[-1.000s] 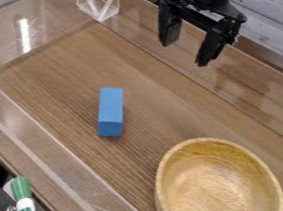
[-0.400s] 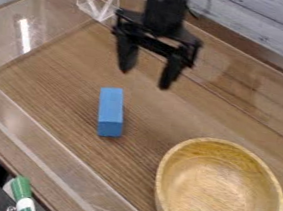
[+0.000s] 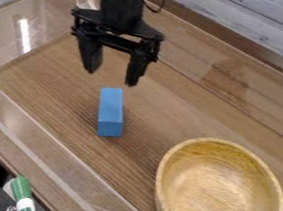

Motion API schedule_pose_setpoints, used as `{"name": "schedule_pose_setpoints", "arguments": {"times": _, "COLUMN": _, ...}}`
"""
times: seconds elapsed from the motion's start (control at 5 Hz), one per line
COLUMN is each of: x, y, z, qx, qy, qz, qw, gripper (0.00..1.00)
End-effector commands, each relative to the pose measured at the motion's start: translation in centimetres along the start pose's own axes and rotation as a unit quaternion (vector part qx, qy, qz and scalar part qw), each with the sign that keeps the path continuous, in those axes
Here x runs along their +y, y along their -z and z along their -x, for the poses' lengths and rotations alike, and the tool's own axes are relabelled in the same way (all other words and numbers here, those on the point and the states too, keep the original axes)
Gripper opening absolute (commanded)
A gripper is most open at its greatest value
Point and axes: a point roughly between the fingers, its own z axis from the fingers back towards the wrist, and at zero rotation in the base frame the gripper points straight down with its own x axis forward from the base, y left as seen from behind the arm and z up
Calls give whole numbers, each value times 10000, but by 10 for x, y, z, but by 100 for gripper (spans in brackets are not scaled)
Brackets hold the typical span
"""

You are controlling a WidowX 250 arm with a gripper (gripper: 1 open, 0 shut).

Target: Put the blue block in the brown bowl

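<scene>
Your gripper (image 3: 111, 65) hangs in the upper middle of the frame, pointing down, its dark fingers (image 3: 90, 55) spread wide apart with nothing between them. Just below it, near the centre of the picture, the blue block (image 3: 111, 112) lies flat on the wooden table (image 3: 226, 101), free of the fingers and not yet touched. Off to the lower right sits the brown bowl (image 3: 220, 195), empty and well apart from the block. So nothing of the task is done: you have only lined up above the block. What is left, by my reading, is to come down around it, close, lift, carry it to the lower right and release it in the bowl.
</scene>
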Motion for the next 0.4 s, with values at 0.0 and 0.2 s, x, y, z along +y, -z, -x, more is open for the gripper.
{"name": "schedule_pose_setpoints", "arguments": {"times": 0.0, "x": 1, "y": -5, "z": -3, "qx": -197, "qy": -35, "qz": 2, "qw": 9998, "gripper": 100}}
{"name": "schedule_pose_setpoints", "arguments": {"times": 0.2, "x": 0, "y": 1, "z": -3, "qx": -140, "qy": -71, "qz": -6, "qw": 9999, "gripper": 100}}
